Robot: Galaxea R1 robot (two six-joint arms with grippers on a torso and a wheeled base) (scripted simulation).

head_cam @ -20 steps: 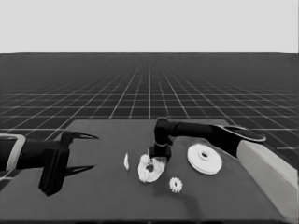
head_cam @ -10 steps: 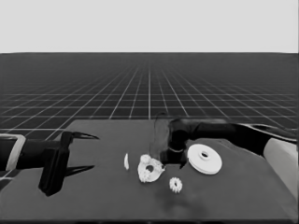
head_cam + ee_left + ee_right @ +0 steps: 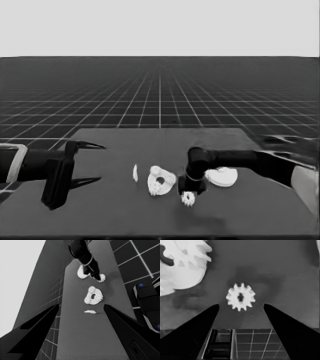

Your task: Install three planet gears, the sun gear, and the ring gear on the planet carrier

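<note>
Loose gear (image 3: 240, 296): lies flat on the table (image 3: 110, 215) near its near edge, just right of the smaller round part, untouched.
Right claw (image 3: 189, 194): hangs right over that gear, fingers wide apart, holding nothing.
Smaller round part (image 3: 161, 180): mid-table, with gears (image 3: 92, 289) seated on it around the centre hole.
Larger round part (image 3: 223, 175): right of the right arm, partly hidden behind it.
Thin white piece (image 3: 135, 172): just left of the smaller round part.
Left claw (image 3: 85, 162): waits over the table's left end, fingers apart, empty.
Right wrist view only: the loose gear's teeth and centre hole between the fingers (image 3: 192, 332).
Left wrist view only: dark machinery with blue lights (image 3: 147, 302) past the table's edge.
</note>
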